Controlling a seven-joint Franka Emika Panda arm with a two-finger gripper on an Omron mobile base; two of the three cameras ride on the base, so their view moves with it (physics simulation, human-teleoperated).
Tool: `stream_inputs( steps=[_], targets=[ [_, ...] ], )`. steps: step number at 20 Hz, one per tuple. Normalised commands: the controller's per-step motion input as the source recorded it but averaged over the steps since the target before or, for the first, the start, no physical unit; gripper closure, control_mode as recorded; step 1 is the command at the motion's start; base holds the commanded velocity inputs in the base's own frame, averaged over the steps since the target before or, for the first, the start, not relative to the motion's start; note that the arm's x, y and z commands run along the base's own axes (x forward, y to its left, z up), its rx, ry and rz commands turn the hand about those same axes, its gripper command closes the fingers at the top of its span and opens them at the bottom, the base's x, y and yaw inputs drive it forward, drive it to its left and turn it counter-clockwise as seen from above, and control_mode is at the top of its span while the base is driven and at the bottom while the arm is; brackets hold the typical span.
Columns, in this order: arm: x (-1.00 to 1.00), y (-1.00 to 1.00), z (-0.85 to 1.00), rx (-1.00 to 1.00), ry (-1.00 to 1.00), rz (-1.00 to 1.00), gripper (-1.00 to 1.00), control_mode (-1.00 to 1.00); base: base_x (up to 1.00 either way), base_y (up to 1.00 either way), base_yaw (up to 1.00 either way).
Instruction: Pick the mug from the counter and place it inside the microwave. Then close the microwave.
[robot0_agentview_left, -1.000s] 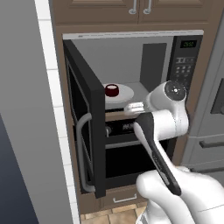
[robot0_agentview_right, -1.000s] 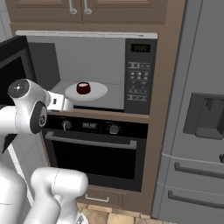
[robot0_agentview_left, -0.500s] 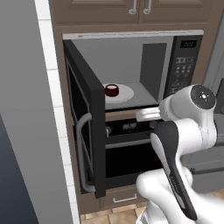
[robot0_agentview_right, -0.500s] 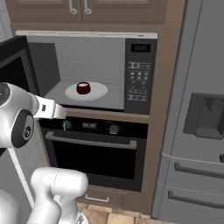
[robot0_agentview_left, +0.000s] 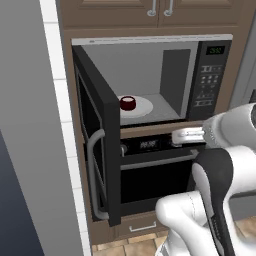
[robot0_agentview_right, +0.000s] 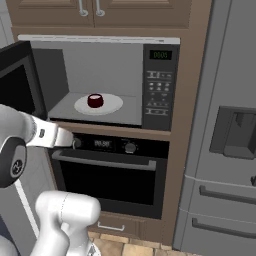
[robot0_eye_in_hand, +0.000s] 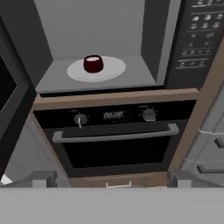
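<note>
One mug (robot0_agentview_left: 127, 103) sits upright on the white turntable (robot0_agentview_right: 112, 105) inside the microwave (robot0_agentview_left: 210, 80), toward the left of the cavity. I see its door (robot0_agentview_left: 97, 135) swung wide open to the left, bar handle (robot0_agentview_left: 93, 175) facing out. My gripper (robot0_eye_in_hand: 112, 180) hangs in front of the oven (robot0_agentview_right: 110, 172) below the microwave, jaws spread wide with nothing between them, well apart from the mug. I can make out a fridge (robot0_agentview_right: 225, 145) at the far right.
</note>
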Motion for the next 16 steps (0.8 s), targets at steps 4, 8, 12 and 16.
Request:
stream_inputs(
  steps=[4,8,12,16],
  targets=[
    [-0.82,0.0,0.24,0.02,-0.11,-0.12,-1.0,-1.0,0.0,0.0,0.0],
    [-0.9,0.0,0.34,0.0,-0.19,-0.11,-1.0,-1.0,0.0,0.0,0.0],
    [-0.86,-0.04,0.32,0.0,-0.18,-0.09,-1.0,-1.0,0.0,0.0,0.0],
    [-0.89,-0.1,0.2,0.0,-0.14,-0.09,-1.0,-1.0,0.0,0.0,0.0]
  ],
)
